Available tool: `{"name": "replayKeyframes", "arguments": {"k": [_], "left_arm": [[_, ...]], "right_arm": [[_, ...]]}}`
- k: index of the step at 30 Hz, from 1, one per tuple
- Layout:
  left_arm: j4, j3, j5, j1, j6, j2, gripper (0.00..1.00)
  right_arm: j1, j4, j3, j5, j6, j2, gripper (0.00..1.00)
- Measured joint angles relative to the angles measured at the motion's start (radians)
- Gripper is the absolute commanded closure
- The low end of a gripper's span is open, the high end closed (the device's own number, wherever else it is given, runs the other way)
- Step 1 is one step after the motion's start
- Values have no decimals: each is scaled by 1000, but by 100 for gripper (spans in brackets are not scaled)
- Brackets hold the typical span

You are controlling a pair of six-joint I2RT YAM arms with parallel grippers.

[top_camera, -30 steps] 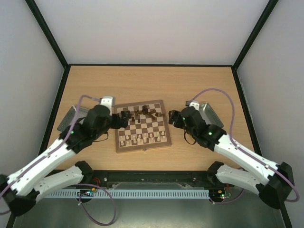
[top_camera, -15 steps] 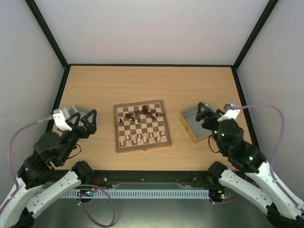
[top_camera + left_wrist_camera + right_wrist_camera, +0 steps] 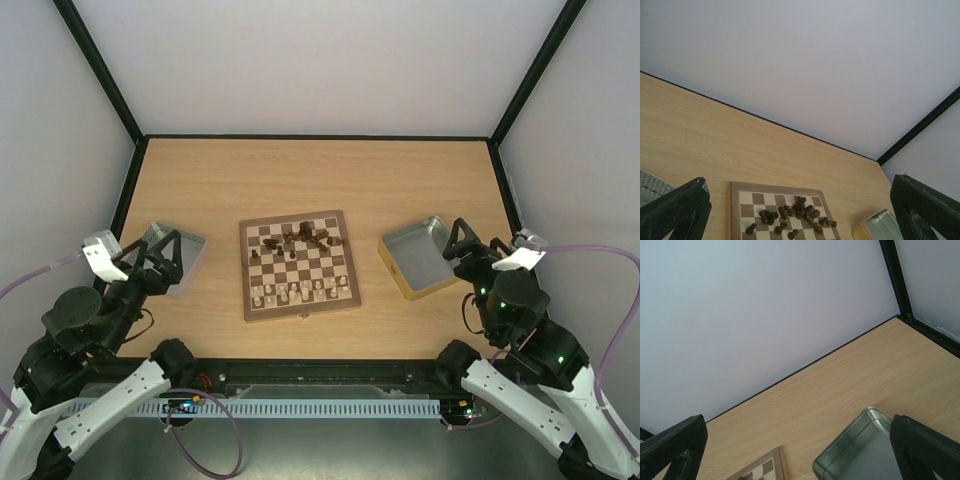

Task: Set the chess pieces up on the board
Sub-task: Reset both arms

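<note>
Jaws spread wide on both arms, grasping nothing. Left gripper (image 3: 168,243) raised by shallow grey metal tray (image 3: 192,262) at left side of light wooden table (image 3: 300,180); right gripper (image 3: 472,238) raised at right edge of yellow-rimmed metal tray (image 3: 415,258). Between trays, apart from both grippers, square wooden checkered chessboard (image 3: 312,268). Dark brown wooden chess pieces (image 3: 300,238) jumbled along its far rows, pale cream pieces (image 3: 300,292) lined along near rows.

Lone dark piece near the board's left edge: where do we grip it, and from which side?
Pinch the dark piece just under its head, coming straight down from above. It looks upright and stands clear of the cluster, so the fingers should fit on either side. The open left gripper is nearer.
</note>
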Motion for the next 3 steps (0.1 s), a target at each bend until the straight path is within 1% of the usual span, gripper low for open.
{"name": "replayKeyframes", "arguments": {"k": [3], "left_arm": [[-8,3,-6,0,3,0,1]], "right_arm": [[0,-6,3,5,0,0,2]]}}
